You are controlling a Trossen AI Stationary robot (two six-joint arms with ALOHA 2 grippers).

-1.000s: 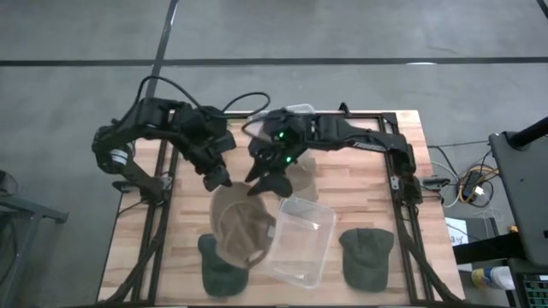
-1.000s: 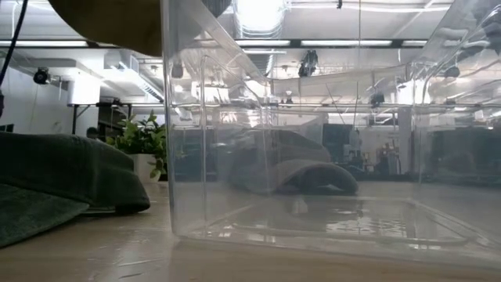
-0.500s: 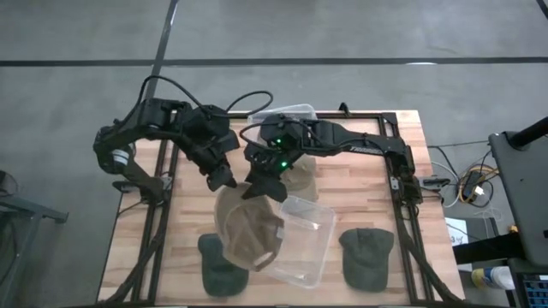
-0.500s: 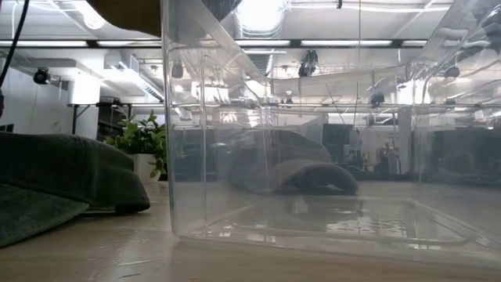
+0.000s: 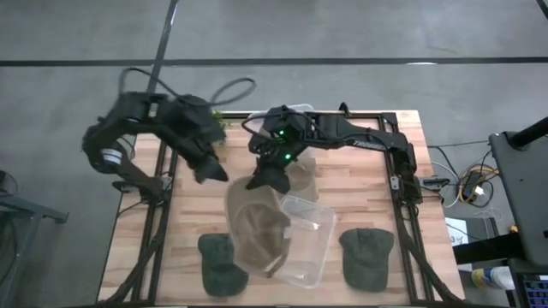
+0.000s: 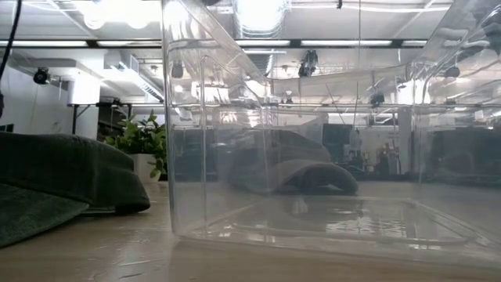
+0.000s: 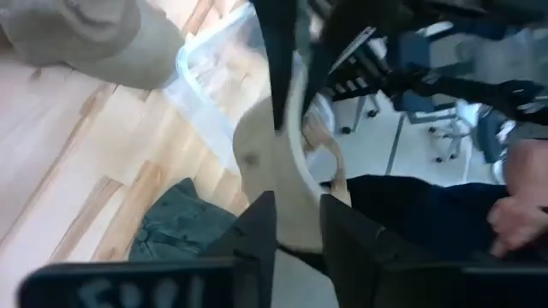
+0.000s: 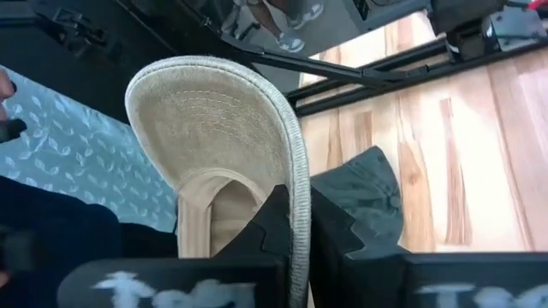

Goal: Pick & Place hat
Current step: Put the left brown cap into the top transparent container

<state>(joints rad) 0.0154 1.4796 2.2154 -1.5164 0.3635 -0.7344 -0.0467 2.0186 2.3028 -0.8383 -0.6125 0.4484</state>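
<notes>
From above, my right gripper [image 5: 257,181] pinches the tan hat [image 5: 255,229], which hangs over the table [image 5: 360,190] beside the clear bin [image 5: 304,239]. My left gripper [image 5: 210,171] sits nearby; I cannot tell its finger state here.

At table level, the clear bin [image 6: 313,157] fills the view.

My left wrist shows fingers [image 7: 257,227] apart around the brim [image 7: 278,184].

My right wrist shows fingers [image 8: 274,218] pressed on the brim [image 8: 214,128].
</notes>
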